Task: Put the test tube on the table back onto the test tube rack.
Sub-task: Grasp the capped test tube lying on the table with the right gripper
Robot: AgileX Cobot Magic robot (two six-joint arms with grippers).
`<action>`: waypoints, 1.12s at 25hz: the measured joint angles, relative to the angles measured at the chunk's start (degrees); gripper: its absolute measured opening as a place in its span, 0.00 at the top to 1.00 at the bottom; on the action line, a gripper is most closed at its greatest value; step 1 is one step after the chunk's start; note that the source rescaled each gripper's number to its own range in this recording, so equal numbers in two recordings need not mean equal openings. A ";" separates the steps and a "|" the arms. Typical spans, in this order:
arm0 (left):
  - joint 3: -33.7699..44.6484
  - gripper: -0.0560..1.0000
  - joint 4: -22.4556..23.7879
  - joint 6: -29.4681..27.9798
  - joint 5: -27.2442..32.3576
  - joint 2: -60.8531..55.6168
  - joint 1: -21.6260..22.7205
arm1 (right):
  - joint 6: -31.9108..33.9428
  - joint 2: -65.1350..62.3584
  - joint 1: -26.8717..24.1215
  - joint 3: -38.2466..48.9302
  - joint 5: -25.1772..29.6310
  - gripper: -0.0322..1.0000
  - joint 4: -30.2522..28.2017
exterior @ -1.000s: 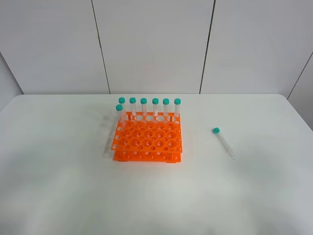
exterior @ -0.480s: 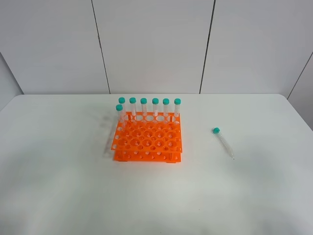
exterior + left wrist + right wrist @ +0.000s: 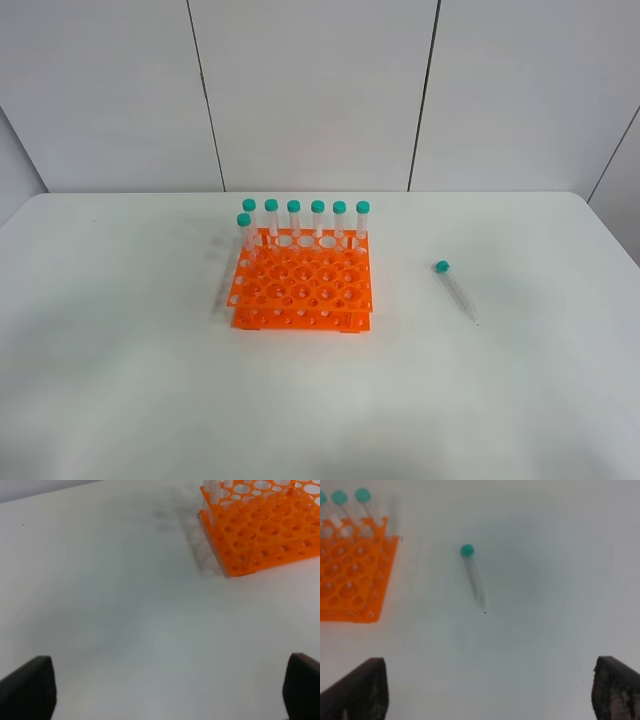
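A clear test tube (image 3: pixel 456 290) with a teal cap lies flat on the white table (image 3: pixel 120 380), to the right of the orange test tube rack (image 3: pixel 302 290); it also shows in the right wrist view (image 3: pixel 472 575). Several teal-capped tubes (image 3: pixel 317 215) stand upright along the rack's back row and left side. Neither gripper shows in the exterior high view. My left gripper (image 3: pixel 170 690) is open, above bare table short of the rack (image 3: pixel 260 530). My right gripper (image 3: pixel 490 690) is open, well short of the lying tube.
Grey wall panels (image 3: pixel 310 90) stand behind the table's far edge. Bare tabletop lies around the rack and the lying tube. The rack's corner (image 3: pixel 350 575) with its standing tubes shows in the right wrist view.
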 joint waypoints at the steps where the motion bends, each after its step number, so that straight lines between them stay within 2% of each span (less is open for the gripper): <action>1: 0.00 0.00 0.06 -0.05 0.00 0.00 0.00 | -1.82 3.79 0.00 -2.57 0.23 0.03 0.53; 5: 0.00 0.00 0.12 -0.05 0.00 0.00 0.00 | -6.31 17.68 0.00 -12.58 1.07 0.03 2.47; 13: 0.00 0.00 0.12 -0.17 0.00 0.00 0.00 | -8.09 43.43 0.06 -29.18 3.80 0.03 2.99; 18: 0.00 0.00 0.12 -0.17 0.00 0.00 0.00 | -8.68 56.72 4.20 -34.12 4.99 0.03 1.58; 21: 0.00 0.00 0.12 -0.17 0.00 0.00 0.00 | -6.62 63.65 6.42 -36.40 5.29 0.03 -0.08; 28: 0.00 0.00 0.17 -0.22 -0.01 0.00 0.00 | -3.22 75.20 6.83 -38.13 5.71 0.03 -2.10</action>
